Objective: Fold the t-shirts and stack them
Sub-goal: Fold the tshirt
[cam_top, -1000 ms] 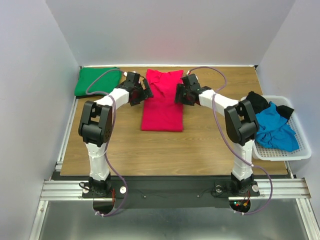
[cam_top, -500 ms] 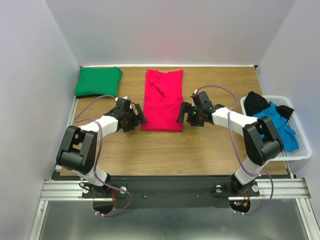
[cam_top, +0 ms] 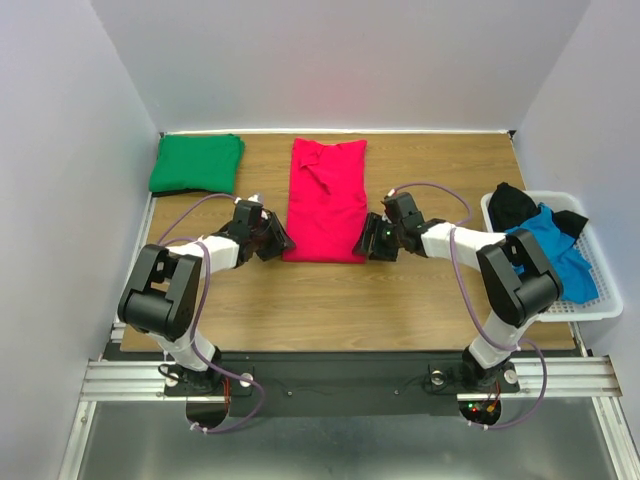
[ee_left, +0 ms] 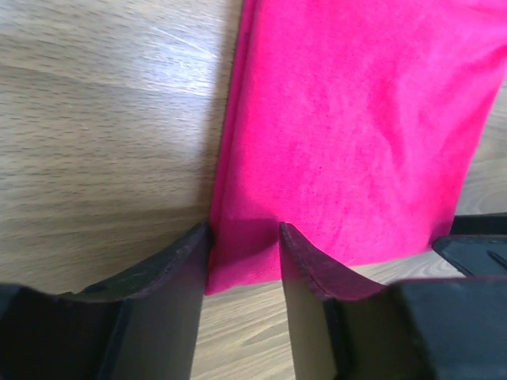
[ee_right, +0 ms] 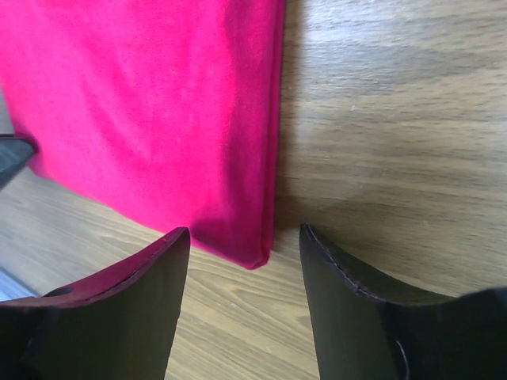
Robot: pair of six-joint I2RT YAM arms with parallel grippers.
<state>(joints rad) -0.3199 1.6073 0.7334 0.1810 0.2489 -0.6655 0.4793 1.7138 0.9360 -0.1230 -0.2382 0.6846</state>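
On the tabletop (cam_top: pixel 330 300) the crimson t-shirt (cam_top: pixel 325 205) lay centred as a long folded strip. The green t-shirt (cam_top: pixel 196 163) sat folded at the far left, and the blue t-shirt (cam_top: pixel 550 255) and black t-shirt (cam_top: pixel 512 205) were heaped in the right-hand basket (cam_top: pixel 560 308). The left tool (cam_top: pixel 282 240) and right tool (cam_top: pixel 362 243) sat released, fingers straddling the strip's near corners.

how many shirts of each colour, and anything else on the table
red t-shirt: 1
green t-shirt: 1
blue t-shirt: 1
black t-shirt: 1, showing as two patches around the blue one
white basket: 1
total: 4 shirts and 1 basket, 5 things
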